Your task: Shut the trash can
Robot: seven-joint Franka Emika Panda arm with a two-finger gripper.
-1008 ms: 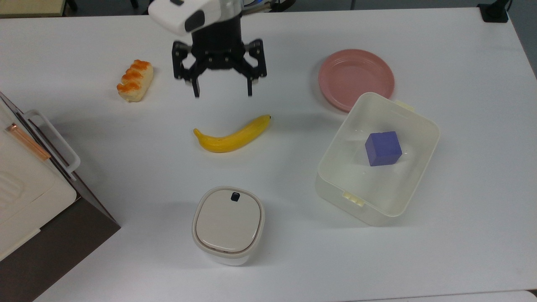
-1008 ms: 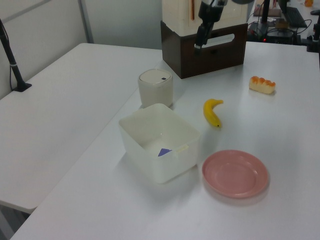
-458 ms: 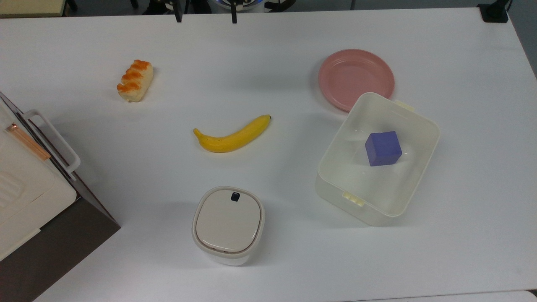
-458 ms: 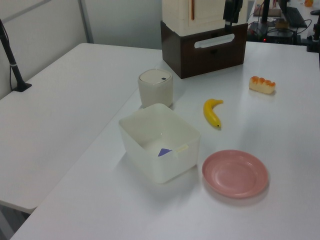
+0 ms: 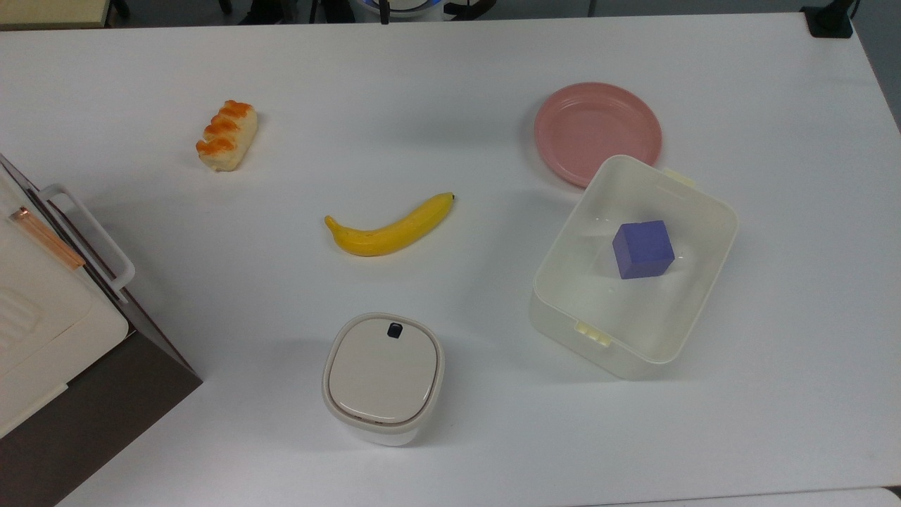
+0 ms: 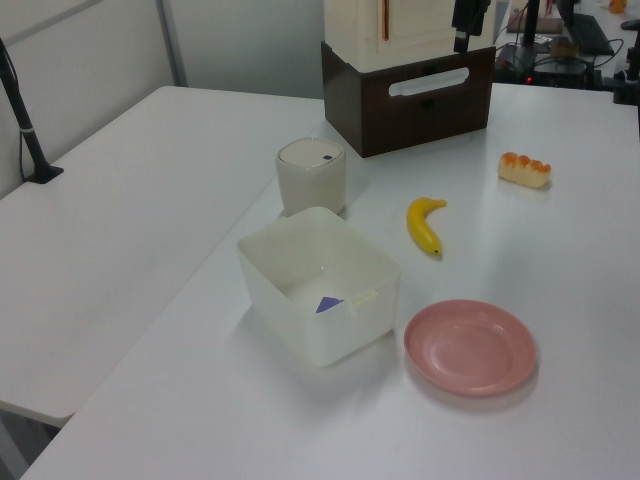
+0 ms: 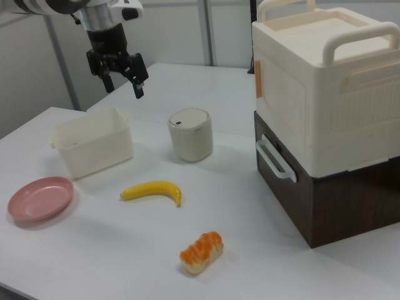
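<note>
The trash can is small, cream-white and square with round corners. Its flat beige lid lies down shut on top, with a little dark button near one edge. It stands on the white table, near the edge at the bottom of the top view. The yellow banana lies a bit away above it in the top view. A big white and brown box with handles stands off to the top view's left.

To the top view's right sits a see-through white tub with a purple block inside. A pink plate sits just beside the tub. A small bread roll with orange on top lies well apart from the trash can.

In the right view, the gripper hangs high in the air above the table, far from the trash can. Its two black fingers are spread apart and hold nothing.

The room behind has grey walls. Dark gear sits past the table in the left view.
</note>
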